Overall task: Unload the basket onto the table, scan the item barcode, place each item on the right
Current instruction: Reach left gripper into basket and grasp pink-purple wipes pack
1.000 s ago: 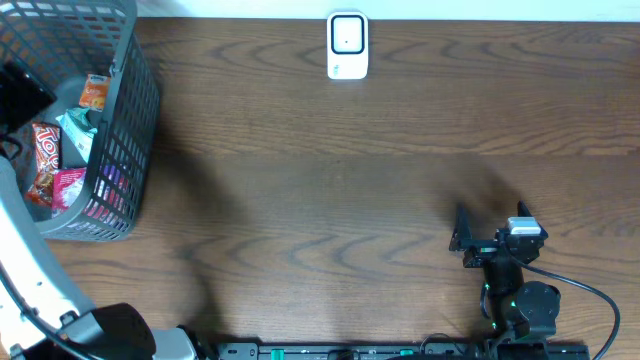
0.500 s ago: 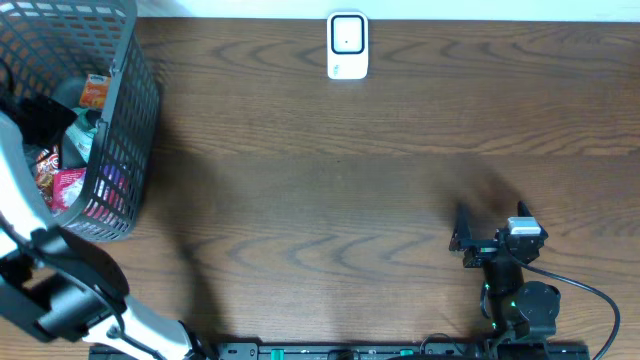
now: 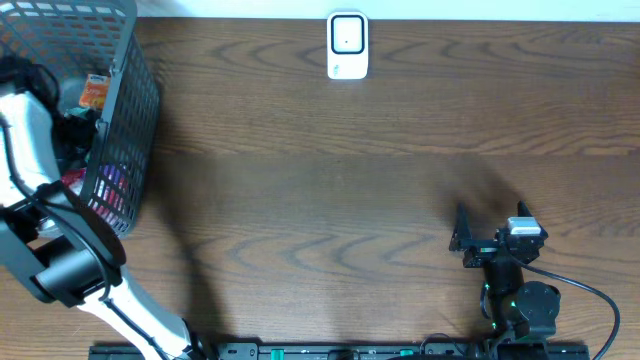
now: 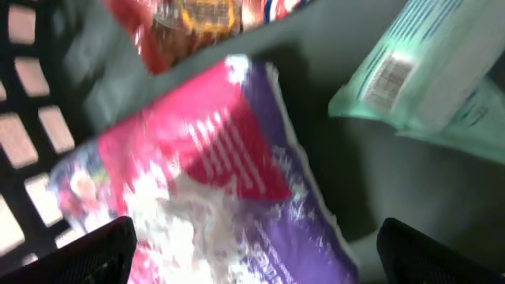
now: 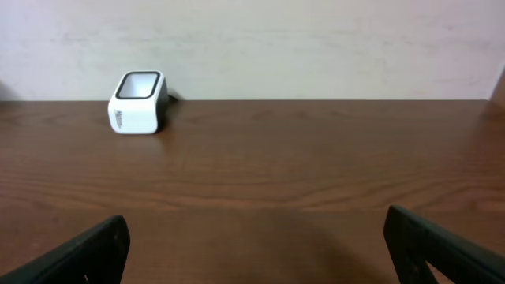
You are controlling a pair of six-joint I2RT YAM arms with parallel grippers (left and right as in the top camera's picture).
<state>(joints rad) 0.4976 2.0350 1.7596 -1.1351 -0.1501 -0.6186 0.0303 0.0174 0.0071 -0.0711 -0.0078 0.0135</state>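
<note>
Lower into the basket (image 3: 135,90) than a second ago, the left jaws stand wide and empty, close above a blurred pink-and-purple packet (image 4: 221,181). A green packet (image 4: 426,71) with a barcode label lies just beside it. The left arm (image 3: 30,120) bends over the basket rim. The right arm (image 3: 500,255) sits low at the near edge of the tabletop (image 3: 350,180), jaws wide and empty, facing the white scanner (image 5: 138,102).

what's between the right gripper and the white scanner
Only bare table; the right wrist view shows that stretch running from the right gripper to the scanner.
</note>
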